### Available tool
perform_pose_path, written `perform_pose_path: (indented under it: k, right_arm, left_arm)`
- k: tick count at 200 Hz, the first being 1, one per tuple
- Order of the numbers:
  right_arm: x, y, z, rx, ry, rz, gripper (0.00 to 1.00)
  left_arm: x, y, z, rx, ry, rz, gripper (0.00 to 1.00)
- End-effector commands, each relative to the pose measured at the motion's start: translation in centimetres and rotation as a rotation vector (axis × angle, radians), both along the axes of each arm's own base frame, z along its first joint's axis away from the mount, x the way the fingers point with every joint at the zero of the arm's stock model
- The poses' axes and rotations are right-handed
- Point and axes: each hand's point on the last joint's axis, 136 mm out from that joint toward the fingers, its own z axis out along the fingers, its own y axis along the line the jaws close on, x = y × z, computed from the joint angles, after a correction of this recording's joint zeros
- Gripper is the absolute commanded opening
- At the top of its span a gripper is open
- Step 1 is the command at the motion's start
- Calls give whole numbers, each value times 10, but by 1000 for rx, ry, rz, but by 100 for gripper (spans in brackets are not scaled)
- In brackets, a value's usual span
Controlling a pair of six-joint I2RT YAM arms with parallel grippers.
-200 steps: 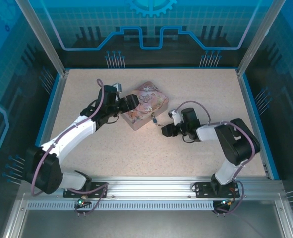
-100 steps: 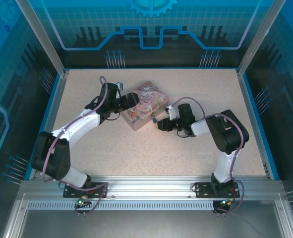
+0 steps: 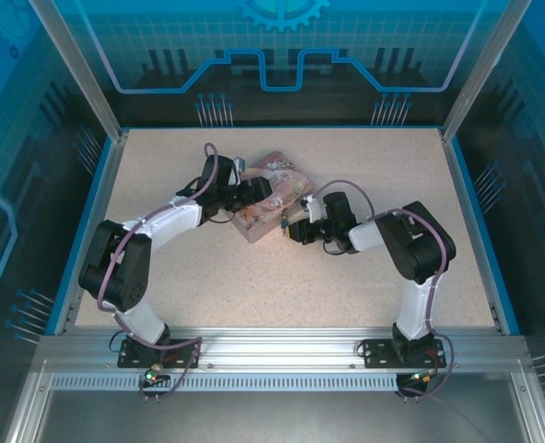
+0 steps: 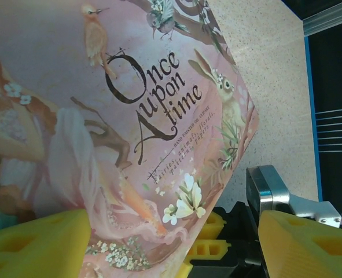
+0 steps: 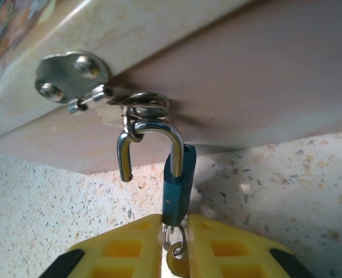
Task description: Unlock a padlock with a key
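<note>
- Your right fingers [image 5: 130, 246], at 6 o'clock in the wrist view, are closing on the padlock's lower end.
- The padlock [image 5: 176, 179] hangs just beyond them toward 12 o'clock. Its shackle hooks through the hasp [image 5: 72, 77] on the tin [image 5: 234, 75], with one leg free.
- Your left fingers [image 4: 309, 243] are released, above the tin's lid.

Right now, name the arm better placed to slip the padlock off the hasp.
Right: the right gripper pinches the padlock at its lower end, shackle already open; the left gripper is above the tin.
</note>
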Motion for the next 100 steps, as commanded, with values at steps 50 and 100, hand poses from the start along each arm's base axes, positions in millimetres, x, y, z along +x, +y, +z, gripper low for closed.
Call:
perform_pose_path:
  k: [50, 100]
  right_arm:
    - [5, 2, -2, 3, 4, -35, 5]
    - [6, 3, 0, 14, 7, -39, 18]
  left_arm:
    - [-6, -3, -8, -17, 14, -7, 77]
    - [-9, 0, -16, -4, 29, -4, 77]
